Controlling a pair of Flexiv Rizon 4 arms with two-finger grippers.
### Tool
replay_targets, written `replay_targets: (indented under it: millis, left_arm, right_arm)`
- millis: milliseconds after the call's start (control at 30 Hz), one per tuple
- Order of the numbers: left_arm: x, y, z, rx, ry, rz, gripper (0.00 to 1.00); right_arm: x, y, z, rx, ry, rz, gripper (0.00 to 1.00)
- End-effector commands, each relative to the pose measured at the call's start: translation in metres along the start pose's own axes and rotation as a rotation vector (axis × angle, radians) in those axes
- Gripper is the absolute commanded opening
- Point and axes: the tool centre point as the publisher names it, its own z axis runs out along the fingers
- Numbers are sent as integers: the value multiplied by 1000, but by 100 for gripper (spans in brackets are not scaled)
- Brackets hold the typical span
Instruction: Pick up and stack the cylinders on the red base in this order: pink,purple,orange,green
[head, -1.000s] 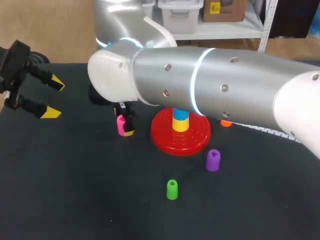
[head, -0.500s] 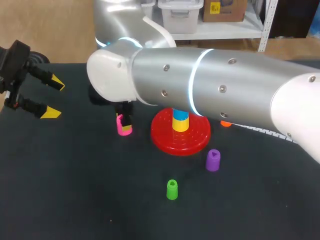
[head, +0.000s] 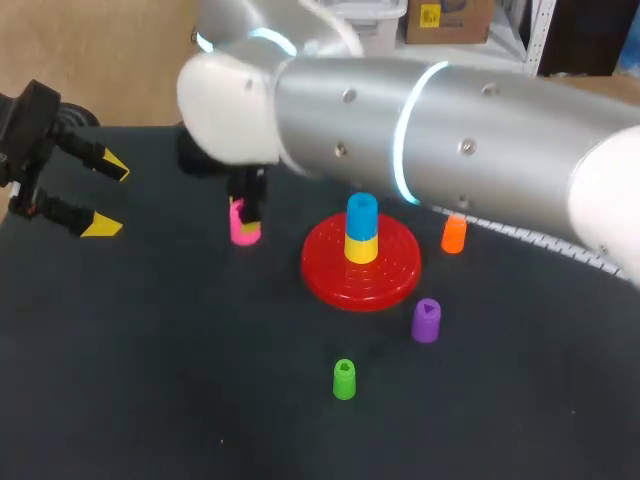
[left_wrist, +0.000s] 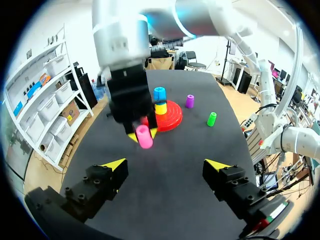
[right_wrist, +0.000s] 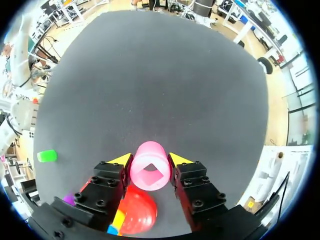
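Note:
My right gripper (head: 247, 212) is shut on the pink cylinder (head: 243, 228) and holds it upright a little above the table, left of the red base (head: 385, 285). In the right wrist view the pink cylinder (right_wrist: 150, 150) sits between both yellow-tipped fingers (right_wrist: 180, 160). On the base's peg are a yellow cylinder (head: 361, 249) and a blue one (head: 362, 213). On the table stand the orange cylinder (head: 453, 234) right of the base, the purple one (head: 426, 320) in front of it, and the green one (head: 344, 380) nearer still. My left gripper (head: 110, 197) hangs open at the far left, holding nothing.
The left wrist view shows my right gripper with the pink cylinder (left_wrist: 144, 136) ahead of my left gripper (left_wrist: 165, 165), and the red base (left_wrist: 172, 116) beyond them. My right arm (head: 450, 120) spans the back of the table above the base.
My right gripper has closed on the pink cylinder and lifted it off the table. The right arm has risen, uncovering the orange cylinder. The left arm has not moved.

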Motion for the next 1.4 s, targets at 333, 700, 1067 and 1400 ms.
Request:
replay_targets:
  millis: [333,700,1067,1400]
  left_arm:
    - [1,-1,0,-3,-2,2,100]
    - [1,-1,0,-3,-2,2,100]
    - [1,-1,0,-3,-2,2,100]
    - [1,-1,0,-3,-2,2,100]
  right_arm:
    - [23,36,-100,86,97,99,0]
    - [73,62,-105,56,87,276,0]
    - [112,85,-95,86,48,395,0]
    - [126,91,-88,110,10,432,0]
